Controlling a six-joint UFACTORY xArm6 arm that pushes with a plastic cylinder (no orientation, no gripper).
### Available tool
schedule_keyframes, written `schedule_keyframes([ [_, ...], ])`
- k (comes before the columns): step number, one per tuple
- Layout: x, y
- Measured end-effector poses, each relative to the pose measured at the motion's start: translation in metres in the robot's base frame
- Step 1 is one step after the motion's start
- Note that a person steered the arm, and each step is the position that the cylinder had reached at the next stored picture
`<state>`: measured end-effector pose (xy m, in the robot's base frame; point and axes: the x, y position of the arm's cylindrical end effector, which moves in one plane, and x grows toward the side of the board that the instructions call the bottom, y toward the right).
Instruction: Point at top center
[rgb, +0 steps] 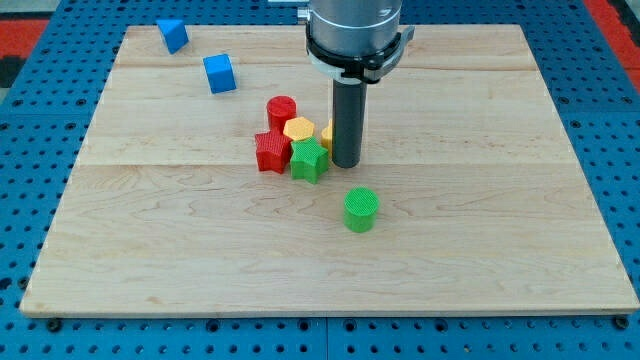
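the wooden board (480, 250) is lying on a blue pegboard. my tip (346, 164) is standing upright, dark, gripping nothing, close beside the green star block (309, 159), at the cluster's right.

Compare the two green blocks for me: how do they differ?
The green cylinder is round with a flat circular top; the green star block has pointed lobes. The green cylinder stands alone toward the view's bottom, apart from everything; the green star block sits in the cluster, touching the red star block and close beside my tip. Both share one green, ribbed finish.

robotics lab: blue pegboard bench (40, 40), wooden board (480, 230).
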<state>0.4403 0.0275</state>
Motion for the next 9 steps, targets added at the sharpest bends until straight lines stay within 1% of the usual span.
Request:
schedule_keyframes([
  [9,0.000,0.065],
])
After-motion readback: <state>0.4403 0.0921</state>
